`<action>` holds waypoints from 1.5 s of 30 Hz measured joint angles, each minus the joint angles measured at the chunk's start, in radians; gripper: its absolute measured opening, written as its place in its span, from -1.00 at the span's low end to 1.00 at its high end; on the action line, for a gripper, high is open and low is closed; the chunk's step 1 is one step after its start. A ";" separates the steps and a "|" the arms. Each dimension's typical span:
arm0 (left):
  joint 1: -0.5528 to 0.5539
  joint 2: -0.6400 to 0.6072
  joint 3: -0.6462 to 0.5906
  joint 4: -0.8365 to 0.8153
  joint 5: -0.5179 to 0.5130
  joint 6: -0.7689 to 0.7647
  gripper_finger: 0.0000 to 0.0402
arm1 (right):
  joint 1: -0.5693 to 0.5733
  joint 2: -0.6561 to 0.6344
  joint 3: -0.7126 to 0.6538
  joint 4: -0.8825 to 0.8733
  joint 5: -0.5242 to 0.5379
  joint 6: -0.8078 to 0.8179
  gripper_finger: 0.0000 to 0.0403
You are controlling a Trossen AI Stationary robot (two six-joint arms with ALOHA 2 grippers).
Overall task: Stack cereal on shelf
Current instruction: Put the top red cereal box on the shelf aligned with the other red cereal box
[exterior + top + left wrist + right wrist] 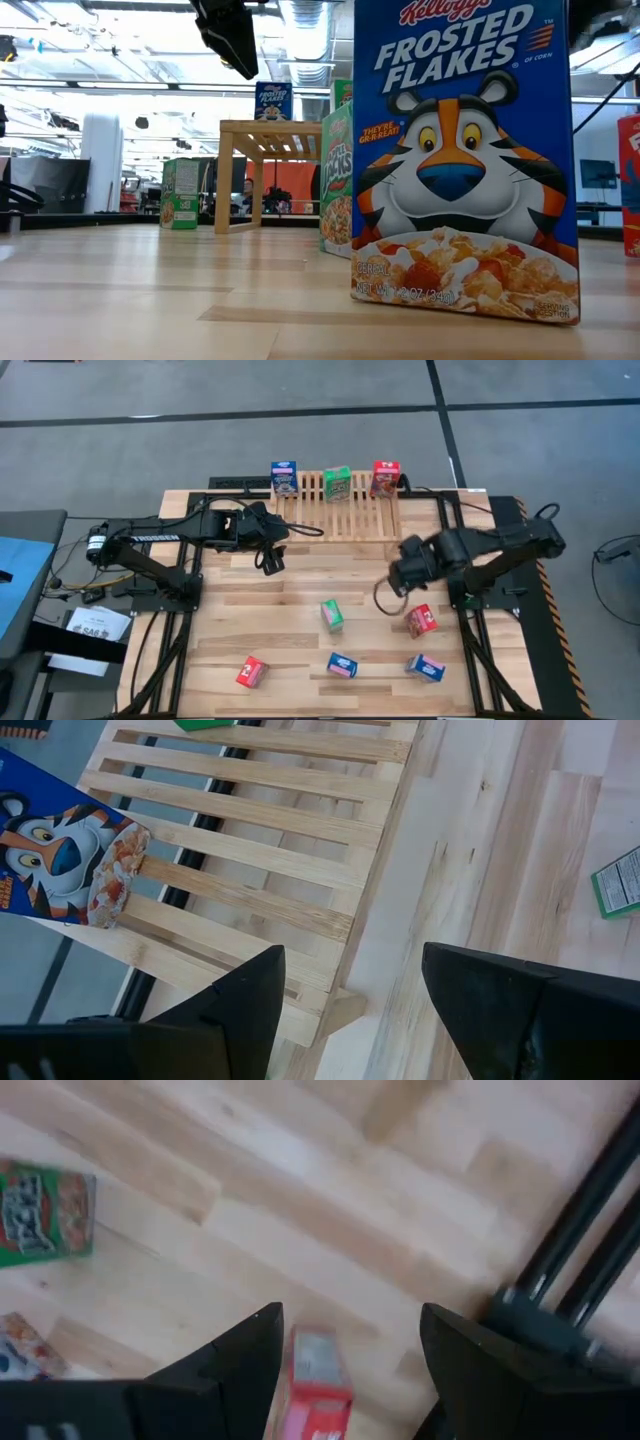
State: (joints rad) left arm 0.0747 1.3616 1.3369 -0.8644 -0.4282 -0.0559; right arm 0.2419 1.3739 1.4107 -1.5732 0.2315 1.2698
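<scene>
- Grey floor surrounds the pale plank table (300,650) in the high view. On the light slatted wooden shelf (340,515) three small cardboard cereal boxes stand along the far edge: blue (284,477), green (337,483), red (385,477). Five more lie loose on the planks. The right hand (392,585) is nearest a red box (421,620), which sits just beside it towards the table's near edge. The left hand (272,559) hangs off the shelf's near-left corner.
- Low view: a blue tiger-printed box (465,150) fills the foreground; the shelf (270,135) stands well behind it.
- Left wrist view: the left hand (350,1005) is spread and empty, over the shelf's corner (335,1005).
- Right wrist view: the right hand (350,1365) is spread, with the red box (318,1380) between its fingers, long axis running away from the wrist. I judge bare planks leave room to descend, though the black frame rails (580,1230) lie close on one side.
</scene>
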 joint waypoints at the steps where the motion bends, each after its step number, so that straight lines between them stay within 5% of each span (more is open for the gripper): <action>1: 0.000 0.000 0.000 0.000 0.000 0.000 0.13 | 0.028 -0.004 -0.018 0.003 -0.002 0.051 0.29; 10: 0.000 0.000 0.000 0.000 0.000 0.000 0.13 | 0.243 -0.008 -0.124 0.041 -0.025 0.387 0.30; 19: 0.000 0.000 0.000 0.000 0.000 0.000 0.13 | 0.365 -0.008 -0.235 0.169 -0.043 0.557 0.30; 45: 0.000 0.000 0.000 0.000 0.000 0.000 0.13 | 0.439 0.039 -0.313 0.273 -0.051 0.633 0.30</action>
State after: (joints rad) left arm 0.0748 1.3615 1.3369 -0.8644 -0.4282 -0.0559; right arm 0.6807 1.4124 1.0981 -1.3007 0.1810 1.9030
